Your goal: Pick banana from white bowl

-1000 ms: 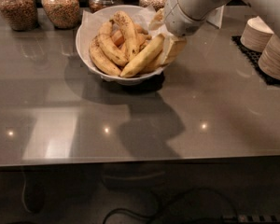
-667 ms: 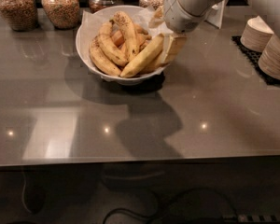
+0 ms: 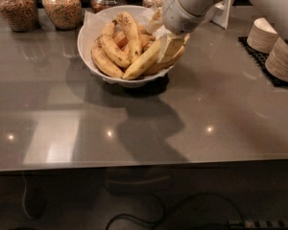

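The white bowl (image 3: 85, 55) stands at the back middle of the grey counter, lined with white paper and holding several bananas. The longest, pale yellow banana (image 3: 141, 64) lies across the bowl's front right, its right end at the rim. My gripper (image 3: 171, 46) reaches down from the upper right and sits right at that right end of the banana, over the bowl's right rim. The white arm hides the bowl's far right edge. Shorter brown-speckled bananas (image 3: 113, 50) lie to the left in the bowl.
Glass jars of grain (image 3: 62, 6) line the back edge. Stacks of small cream bowls (image 3: 281, 60) sit on a black mat (image 3: 257, 56) at the right. A white card stand (image 3: 225, 11) is behind the arm. The counter's front edge runs across the lower frame.
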